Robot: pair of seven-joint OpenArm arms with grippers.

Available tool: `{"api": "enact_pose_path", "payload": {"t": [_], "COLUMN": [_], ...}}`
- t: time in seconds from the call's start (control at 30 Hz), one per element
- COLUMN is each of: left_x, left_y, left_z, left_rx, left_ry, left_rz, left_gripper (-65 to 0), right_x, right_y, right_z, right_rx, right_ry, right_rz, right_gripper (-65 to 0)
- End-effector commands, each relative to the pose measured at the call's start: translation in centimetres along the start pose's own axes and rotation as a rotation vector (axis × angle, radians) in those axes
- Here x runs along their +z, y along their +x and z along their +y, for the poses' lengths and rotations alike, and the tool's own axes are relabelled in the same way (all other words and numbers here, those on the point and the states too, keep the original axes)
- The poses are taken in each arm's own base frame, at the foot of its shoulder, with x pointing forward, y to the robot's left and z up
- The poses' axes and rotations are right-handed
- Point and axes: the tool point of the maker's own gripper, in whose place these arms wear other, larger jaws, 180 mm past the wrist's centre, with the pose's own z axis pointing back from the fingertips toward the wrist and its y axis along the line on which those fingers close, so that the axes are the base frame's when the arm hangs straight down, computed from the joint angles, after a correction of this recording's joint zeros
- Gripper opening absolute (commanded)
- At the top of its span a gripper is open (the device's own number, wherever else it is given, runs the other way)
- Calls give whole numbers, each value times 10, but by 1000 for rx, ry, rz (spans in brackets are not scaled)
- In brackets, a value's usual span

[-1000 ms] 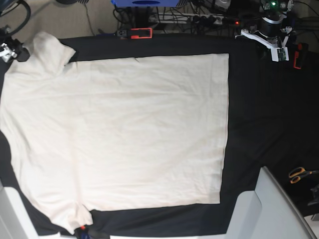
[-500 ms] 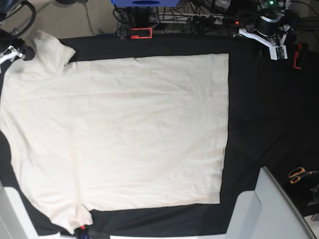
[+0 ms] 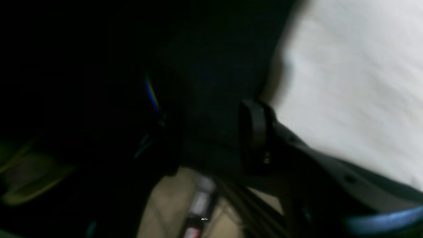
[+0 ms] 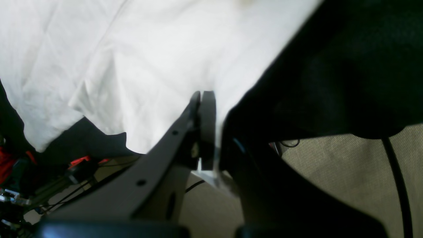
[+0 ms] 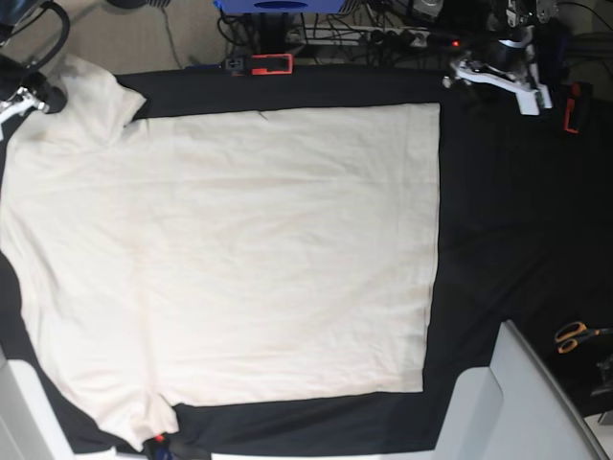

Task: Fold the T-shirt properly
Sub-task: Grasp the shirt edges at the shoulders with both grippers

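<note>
Black tablecloth (image 5: pixel 517 240) under flat T-shirt (image 5: pixel 230 259)

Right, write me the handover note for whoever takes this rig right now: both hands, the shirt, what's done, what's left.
Right hand: shut, at the far left corner of the table beside the upper sleeve; it grips the shirt's cloth.
Left hand: at the far right corner, over the black tablecloth, just off the hem corner; its wrist view is too dark and blurred to tell open or shut.
T-shirt: spread flat, neck end to the base view's left, hem to its right.
Done: shirt laid out and smoothed. No fold made.
Left: all folds, sleeves in first, I'd suggest.
</note>
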Motion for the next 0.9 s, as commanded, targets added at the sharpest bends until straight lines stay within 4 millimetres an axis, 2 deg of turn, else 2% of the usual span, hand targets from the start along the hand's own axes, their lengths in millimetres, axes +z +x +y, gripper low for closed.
{"api": "enact_pose_path", "payload": {"t": [0.0, 0.13, 0.33, 0.57, 0.87], "left_x": [3, 2, 0, -13, -19], "left_y": [7, 3, 2, -21, -22], "left_z": [-5, -18, -24, -10, -17], "left_rx": [-6, -7, 7, 45, 49], "left_ry": [-29, -81, -91, -70, -97], "left_rz": [-28, -25, -31, 27, 26], "left_gripper": [-372, -370, -372, -374, -374], "right_x": [8, 9, 9, 9, 8], "right_y": [12, 12, 12, 12, 11], "right_z": [-3, -4, -4, -4, -4], "right_rx": [21, 22, 22, 21, 20], "right_ry": [-10, -11, -11, -12, -11], "right_rz": [-26, -27, -27, -25, -25], "right_gripper": [-645, -645, -647, -648, -648]}}
